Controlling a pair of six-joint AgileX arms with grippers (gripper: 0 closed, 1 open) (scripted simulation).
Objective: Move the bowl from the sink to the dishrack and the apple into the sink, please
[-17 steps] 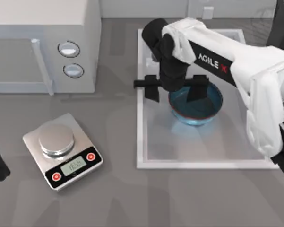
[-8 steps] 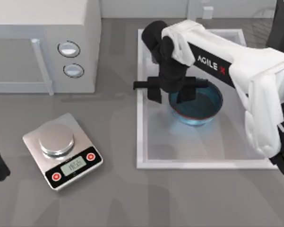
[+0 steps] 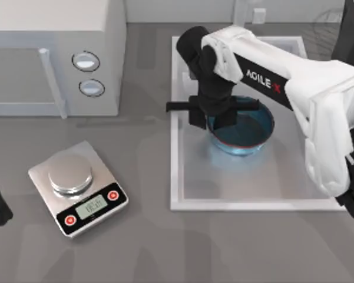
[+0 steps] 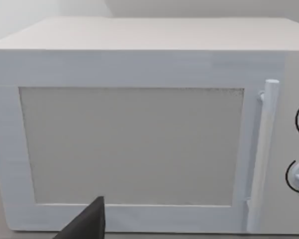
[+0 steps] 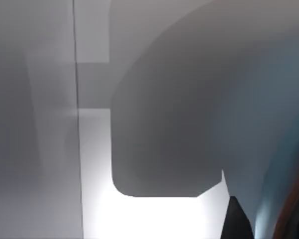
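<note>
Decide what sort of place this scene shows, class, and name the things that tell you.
Probably a kitchen counter, in simulation: a white sink holding a blue bowl, a microwave and a small scale.

Lighting is even and diffuse from above in the top view, with soft, pale shadows on the grey table beneath the right arm and beside the microwave. The bowl shows a mild glossy sheen without harsh glare. The right wrist view is blurred at close range, with a bright washed-out patch on the sink floor.
</note>
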